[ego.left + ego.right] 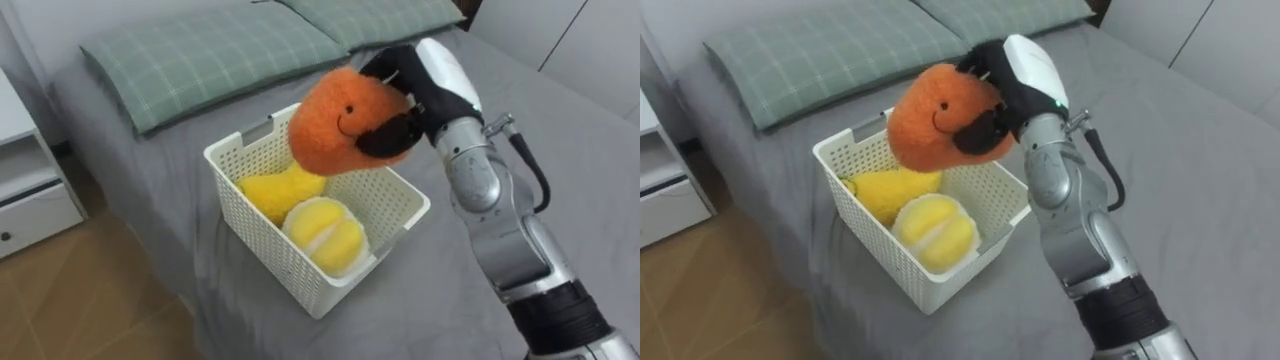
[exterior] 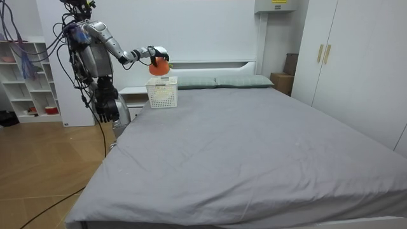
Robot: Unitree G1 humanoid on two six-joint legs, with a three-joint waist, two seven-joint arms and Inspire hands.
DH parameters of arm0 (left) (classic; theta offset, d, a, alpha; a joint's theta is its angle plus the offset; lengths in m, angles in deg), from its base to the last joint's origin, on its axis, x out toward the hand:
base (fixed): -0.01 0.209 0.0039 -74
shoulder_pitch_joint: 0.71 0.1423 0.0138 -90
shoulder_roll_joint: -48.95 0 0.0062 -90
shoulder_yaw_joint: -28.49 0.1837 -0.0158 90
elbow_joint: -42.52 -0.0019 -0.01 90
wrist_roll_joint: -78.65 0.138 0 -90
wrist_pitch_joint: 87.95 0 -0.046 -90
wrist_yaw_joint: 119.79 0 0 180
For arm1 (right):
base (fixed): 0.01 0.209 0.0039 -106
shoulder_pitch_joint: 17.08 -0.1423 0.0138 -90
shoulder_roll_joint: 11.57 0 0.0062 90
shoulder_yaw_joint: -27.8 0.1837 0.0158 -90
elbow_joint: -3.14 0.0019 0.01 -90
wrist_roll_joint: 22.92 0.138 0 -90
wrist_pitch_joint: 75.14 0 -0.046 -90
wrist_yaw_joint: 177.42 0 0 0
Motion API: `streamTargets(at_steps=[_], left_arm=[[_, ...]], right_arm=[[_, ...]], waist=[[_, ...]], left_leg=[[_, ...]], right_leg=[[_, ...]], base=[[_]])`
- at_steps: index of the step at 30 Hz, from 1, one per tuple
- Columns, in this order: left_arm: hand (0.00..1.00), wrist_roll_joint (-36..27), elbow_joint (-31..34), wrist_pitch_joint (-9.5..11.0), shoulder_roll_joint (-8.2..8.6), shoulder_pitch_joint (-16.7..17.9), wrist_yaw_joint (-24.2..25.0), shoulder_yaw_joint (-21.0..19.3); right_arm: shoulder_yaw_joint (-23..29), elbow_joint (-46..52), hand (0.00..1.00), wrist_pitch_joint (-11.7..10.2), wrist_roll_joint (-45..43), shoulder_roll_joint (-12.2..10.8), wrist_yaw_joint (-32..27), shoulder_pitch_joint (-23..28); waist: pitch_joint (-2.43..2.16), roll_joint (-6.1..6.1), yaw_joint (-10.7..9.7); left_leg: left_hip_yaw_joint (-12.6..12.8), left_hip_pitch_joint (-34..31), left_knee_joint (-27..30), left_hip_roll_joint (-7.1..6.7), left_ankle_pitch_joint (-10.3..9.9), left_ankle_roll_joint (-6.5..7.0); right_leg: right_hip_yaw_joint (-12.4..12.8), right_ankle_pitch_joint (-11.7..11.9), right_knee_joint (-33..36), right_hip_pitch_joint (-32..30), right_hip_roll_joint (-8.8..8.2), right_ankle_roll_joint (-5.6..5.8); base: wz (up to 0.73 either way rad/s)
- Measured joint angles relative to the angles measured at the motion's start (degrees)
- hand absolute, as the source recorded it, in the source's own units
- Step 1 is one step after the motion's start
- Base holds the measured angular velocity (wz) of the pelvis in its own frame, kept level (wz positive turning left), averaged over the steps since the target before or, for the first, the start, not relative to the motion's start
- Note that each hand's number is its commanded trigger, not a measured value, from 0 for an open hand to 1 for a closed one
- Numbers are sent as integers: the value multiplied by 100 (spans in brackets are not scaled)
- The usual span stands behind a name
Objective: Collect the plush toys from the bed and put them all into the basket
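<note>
Step in hand: the right hand (image 1: 425, 85) is holding the orange plush toy (image 1: 340, 125) just above the white basket (image 1: 268, 252), fingers and thumb curling round the toy's side.
Task's thing: the orange toy is hanging in the air over the basket's far half, clear of the rim and not yet inside.
Basket: it is sitting on the grey bed (image 1: 420, 300) near the pillows, by the bed's edge.
Doing it well: the hand is probably best lowered until the toy is sitting between the walls before the fingers let go. The free space is lying at the far corner, beside the yellow toys. A release from this height is risking a bounce off the rim onto the bed.
Left hand (image 2: 107, 109): it is hanging at the robot's side in the room view, idle.
Stance: the robot is standing by the head end of the bed, at its side.
Count, toys: one orange; two yellow, one pear-like (image 1: 285, 188) and one round (image 1: 327, 232), both lying in the basket.
Count, other: one basket; two green checked pillows (image 1: 200, 55) (image 1: 380, 18); one white nightstand (image 1: 25, 190).
</note>
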Motion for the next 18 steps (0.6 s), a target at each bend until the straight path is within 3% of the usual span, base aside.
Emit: streamTargets(at_steps=[8, 18], left_arm=[[0, 0, 297, -27, 5, -20, -12, 12], [0, -9, 324, -22, 28, -213, -21, 21]], right_arm=[[6, -345, 0, -2, -1, -2, -7, 0], [9, -562, 0, 4, 4, 105, -8, 0]], waist=[[1, 3, 49], [8, 2, 0]], left_leg=[[-9, -45, -17, 3, 10, 24], [83, -42, -37, 36, -10, 20]], right_leg=[[-33, 41, -65, -1, 12, -18], [116, 66, 17, -88, 14, -39]], base=[[1], [-6]])
